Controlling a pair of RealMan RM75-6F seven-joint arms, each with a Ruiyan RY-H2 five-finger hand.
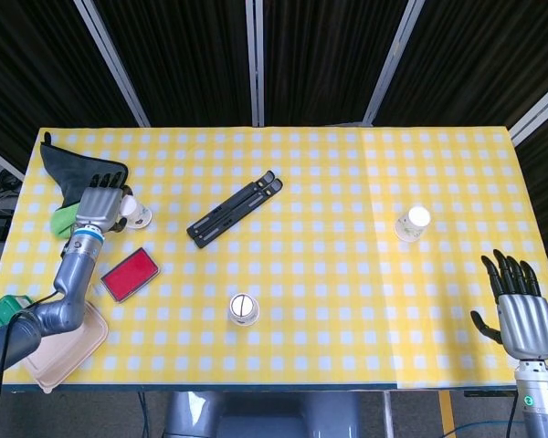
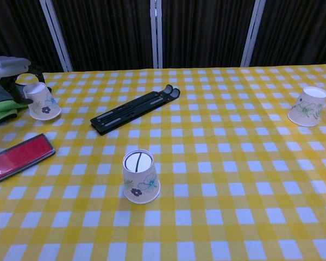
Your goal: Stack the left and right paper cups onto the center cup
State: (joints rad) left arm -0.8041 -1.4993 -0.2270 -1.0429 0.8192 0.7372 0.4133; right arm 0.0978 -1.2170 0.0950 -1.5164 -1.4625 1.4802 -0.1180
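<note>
Three flower-printed paper cups stand upside down on the yellow checked table (image 1: 329, 301). The centre cup (image 1: 243, 309) (image 2: 140, 176) sits near the front edge. Far to the right is the right cup (image 1: 412, 223) (image 2: 308, 106). My left hand (image 1: 99, 208) (image 2: 8, 68) grips the left cup (image 1: 139, 217) (image 2: 42, 101), which leans over; a thumb curls round its near side and the hand hides part of it from above. My right hand (image 1: 521, 310) hovers off the table's front right corner with fingers spread and nothing in it; the chest view does not show it.
A black folded stand (image 1: 236, 209) (image 2: 136, 111) lies diagonally between the left cup and the centre. A red case (image 1: 129, 273) (image 2: 19, 156) lies below my left hand. A black cloth (image 1: 73, 169), green item (image 1: 64, 219), beige tray (image 1: 64, 342) and green box (image 1: 7, 308) crowd the left edge.
</note>
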